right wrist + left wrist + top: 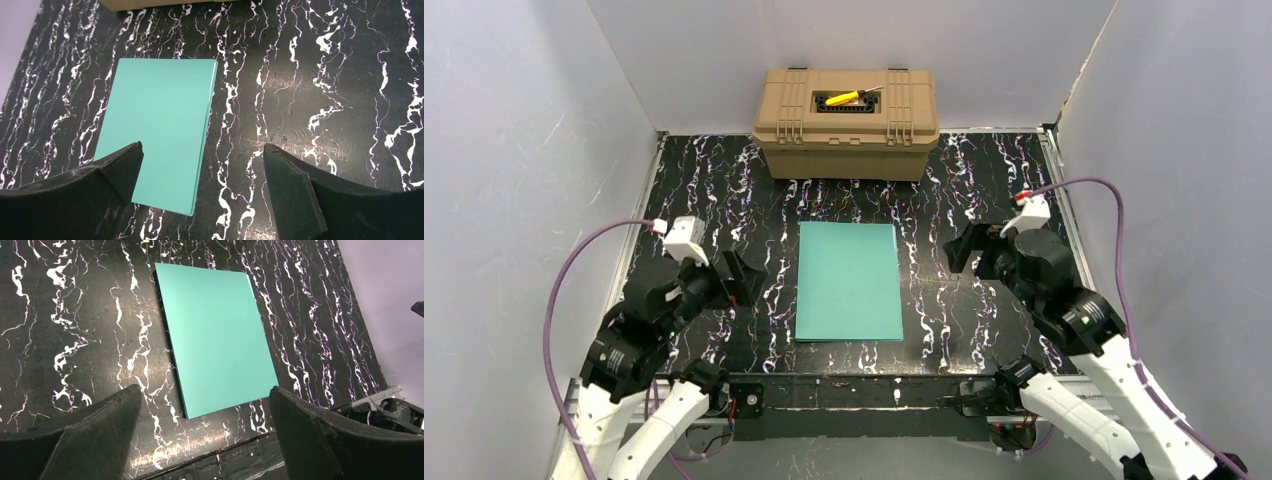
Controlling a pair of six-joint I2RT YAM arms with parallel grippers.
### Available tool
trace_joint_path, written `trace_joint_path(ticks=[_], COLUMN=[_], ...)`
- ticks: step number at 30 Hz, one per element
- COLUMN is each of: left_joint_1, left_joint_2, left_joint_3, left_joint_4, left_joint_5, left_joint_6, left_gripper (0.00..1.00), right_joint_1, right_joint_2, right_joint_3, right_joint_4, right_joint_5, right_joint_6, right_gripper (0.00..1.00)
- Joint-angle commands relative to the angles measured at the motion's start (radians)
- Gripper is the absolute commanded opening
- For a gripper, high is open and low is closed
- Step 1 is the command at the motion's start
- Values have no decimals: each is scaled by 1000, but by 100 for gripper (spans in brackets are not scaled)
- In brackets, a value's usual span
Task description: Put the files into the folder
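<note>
Top external view: flat teal paper folder (849, 282) lies closed at the centre of the black white-veined tabletop (724, 190), long side running 12 to 6 o'clock.

- Files: no white printed sheets show anywhere, on the table or in either gripper. Both wrist views show only the folder's plain teal cover. A paler line runs along its 3 o'clock edge, too thin to say whether it is paper.
- Left gripper (746, 277): at 9 o'clock of the folder, just beside it. Fingers spread wide, nothing between them.
- Right gripper (962, 248): at about 2 o'clock of the folder, near but apart. Fingers also spread, nothing held.
- Tan hard plastic case (846, 125) sits at 12 o'clock against the back wall, with a yellow tool (844, 98) in its lid recess.

Judgement: with the cover shut, no sheets loose and both grippers free, the files are most likely inside. The task looks finished or nearly so, though the contents cannot be confirmed.
</note>
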Motion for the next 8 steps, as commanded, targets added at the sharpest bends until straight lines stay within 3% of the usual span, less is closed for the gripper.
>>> trace_joint_path(ticks=[1, 8], left_joint_1=[4, 3], left_joint_2=[-89, -116], left_joint_3=[-47, -68], left_joint_4=[-29, -54], left_joint_5=[57, 56], left_joint_6=[24, 18], left_gripper=[98, 98], right_joint_1=[-1, -2], right_joint_2=[-108, -118], right_joint_3=[-34, 8], right_joint_4=[2, -39], right_joint_5=[20, -9], right_joint_6=[-13, -9], right_gripper=[99, 99])
